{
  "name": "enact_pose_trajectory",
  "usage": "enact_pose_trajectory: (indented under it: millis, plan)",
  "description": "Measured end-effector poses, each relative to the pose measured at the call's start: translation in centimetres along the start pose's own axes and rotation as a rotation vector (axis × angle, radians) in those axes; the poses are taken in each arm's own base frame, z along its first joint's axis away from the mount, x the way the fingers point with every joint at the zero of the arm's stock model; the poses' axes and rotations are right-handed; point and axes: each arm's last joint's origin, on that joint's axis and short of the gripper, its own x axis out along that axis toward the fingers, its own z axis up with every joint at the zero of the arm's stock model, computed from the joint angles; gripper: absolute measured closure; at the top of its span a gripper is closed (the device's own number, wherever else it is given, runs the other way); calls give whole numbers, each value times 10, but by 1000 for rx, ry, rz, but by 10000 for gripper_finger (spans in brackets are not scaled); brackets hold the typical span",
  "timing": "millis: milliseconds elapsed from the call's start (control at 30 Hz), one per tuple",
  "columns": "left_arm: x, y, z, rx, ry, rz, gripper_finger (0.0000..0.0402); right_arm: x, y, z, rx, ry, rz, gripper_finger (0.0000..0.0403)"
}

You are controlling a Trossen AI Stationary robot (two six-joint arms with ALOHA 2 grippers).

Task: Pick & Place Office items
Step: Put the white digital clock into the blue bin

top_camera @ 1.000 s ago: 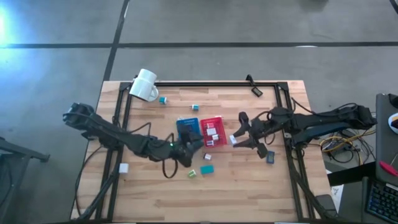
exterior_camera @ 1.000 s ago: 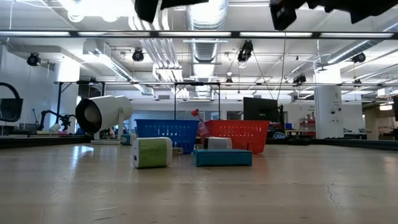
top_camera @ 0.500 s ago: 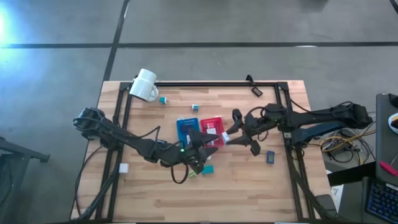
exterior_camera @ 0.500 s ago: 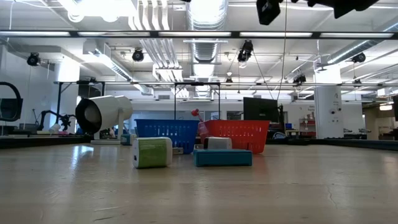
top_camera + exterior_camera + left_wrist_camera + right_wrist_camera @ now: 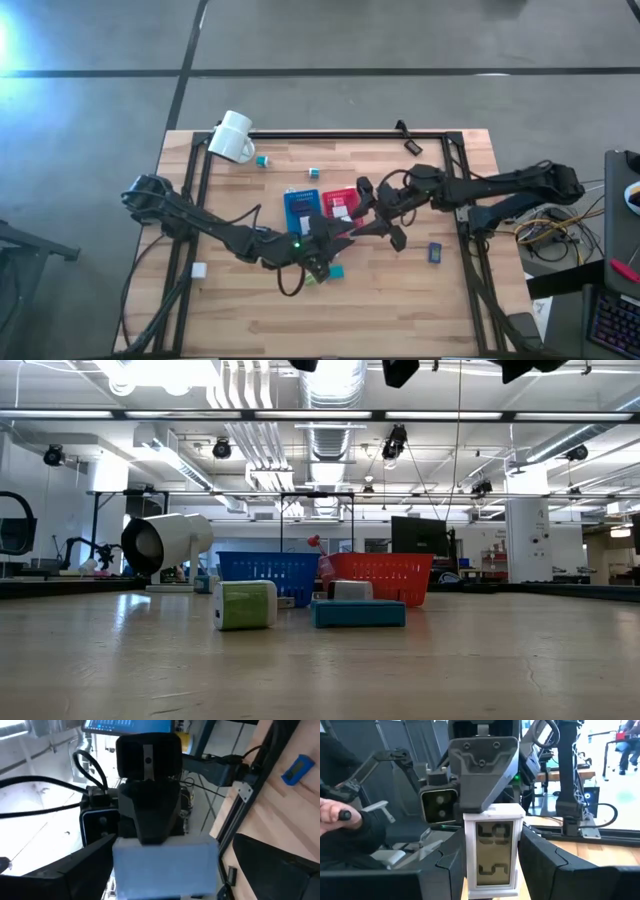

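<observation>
My right gripper [image 5: 358, 220] is shut on a small white block with a grey display [image 5: 494, 852], held in the air over the near edge of the red tray [image 5: 342, 199]. My left gripper [image 5: 328, 240] faces it, open wide. The block [image 5: 165, 867] stands between the left fingers; I cannot tell whether they touch it. The blue tray [image 5: 298, 205] stands beside the red one. A green block [image 5: 245, 605] and a teal block [image 5: 358, 612] lie flat on the table in front of the trays. My right gripper pinches the white block by its two narrow sides [image 5: 468, 865] between its two fingers [image 5: 545, 865]. The fingers lie level and come from the table's right. The block is lifted clear of the table, its display toward the right wrist.
A white mug [image 5: 232, 137] lies on its side at the far left corner. Two small teal items [image 5: 262, 160] [image 5: 313, 173] lie behind the trays. A dark blue item [image 5: 435, 252] lies at the right, a white one [image 5: 198, 270] at the left.
My right gripper has carried the white block toward the table's left, over the red tray. My left gripper has moved right toward it, rolled about its own line and opened wide.
</observation>
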Motion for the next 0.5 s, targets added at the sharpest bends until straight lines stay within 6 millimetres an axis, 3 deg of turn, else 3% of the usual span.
enact_pose_trajectory:
  millis: [500]
  plan:
    - [2,-2,-4,-2,109,13,4,11,-5,-4,14,29,27,262]
